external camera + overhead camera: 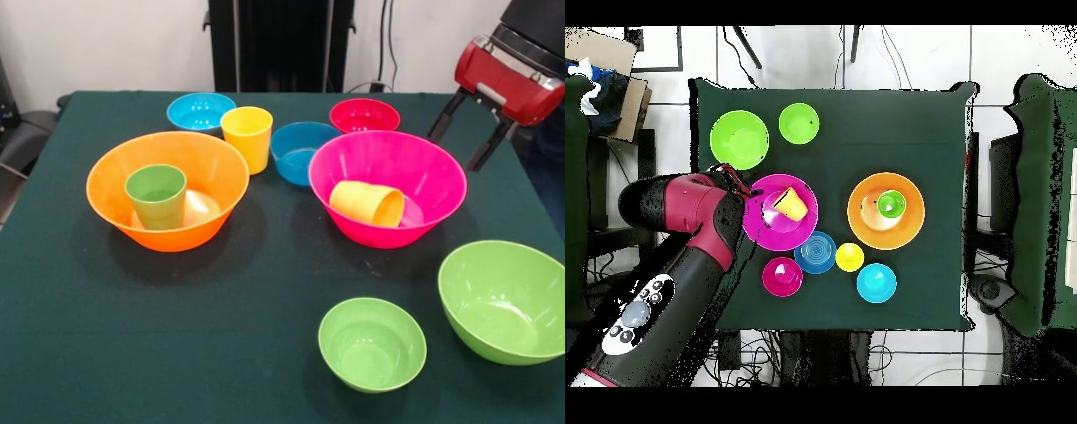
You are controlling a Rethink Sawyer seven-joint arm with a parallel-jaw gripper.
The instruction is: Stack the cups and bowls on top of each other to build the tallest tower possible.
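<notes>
A green cup (157, 196) stands upright inside the large orange bowl (110, 172). On its side in the large hot pink bowl (388, 159) lies an orange-yellow cup (366, 203). The yellow cup (247, 137) stands on the cloth between a light blue bowl (201, 111) and a darker blue bowl (305, 152). A small red-pink bowl (365, 116) sits behind the pink one. Nearer the front are a small lime green bowl (372, 343) and a large lime green bowl (505, 300). My gripper (456, 148) hangs open and empty just right of the pink bowl's far rim; from overhead the gripper (737, 186) is at that pink bowl's (765, 235) edge.
Everything rests on a dark green cloth-covered table (238, 291). The red arm (695, 230) reaches in over the table's edge beside the pink bowl. Cables and a cardboard box (610, 85) lie on the floor around the table.
</notes>
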